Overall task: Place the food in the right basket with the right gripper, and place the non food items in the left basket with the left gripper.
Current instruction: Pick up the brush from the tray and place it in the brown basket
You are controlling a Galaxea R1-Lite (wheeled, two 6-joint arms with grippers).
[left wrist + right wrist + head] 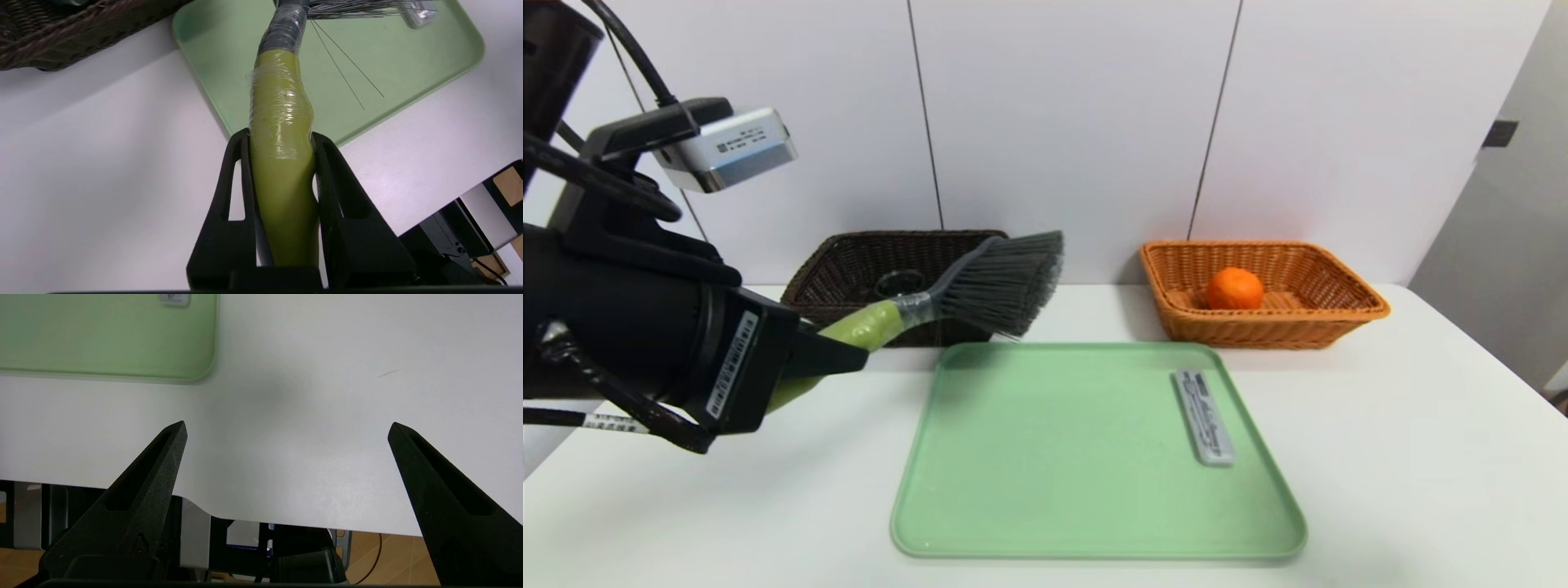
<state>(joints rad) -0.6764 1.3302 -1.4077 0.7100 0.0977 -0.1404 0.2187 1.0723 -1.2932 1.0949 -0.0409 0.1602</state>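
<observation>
A: What is the left gripper (280,136) holding?

B: Its two black fingers (229,179) are clamping the yellow-green handle of a brush (980,290), one on each side, so the jaws are standing narrow around the film-wrapped grip. In the head view the brush is hanging clear of the white table (1405,457), its handle rising forward and toward the robot's right, its grey bristles fanning out in front of the dark brown basket (849,261) and just above the far left corner of the green tray (1086,523).

A: Where are the other task items lying?

B: A flat grey bar with a printed label (1203,416) is lying on the tray near its right edge, lengthwise from front to back. An orange (1235,288) is sitting inside the light orange basket (1339,306), which is standing at the back of the table on the robot's right. The dark basket is standing at the back left, with a dark round object partly showing inside; what it is cannot be told.

A: And the right gripper (286,428)?

B: It is hovering over the bare table near the front edge, to the right of the tray, with its jaws spread wide and nothing between them.
</observation>
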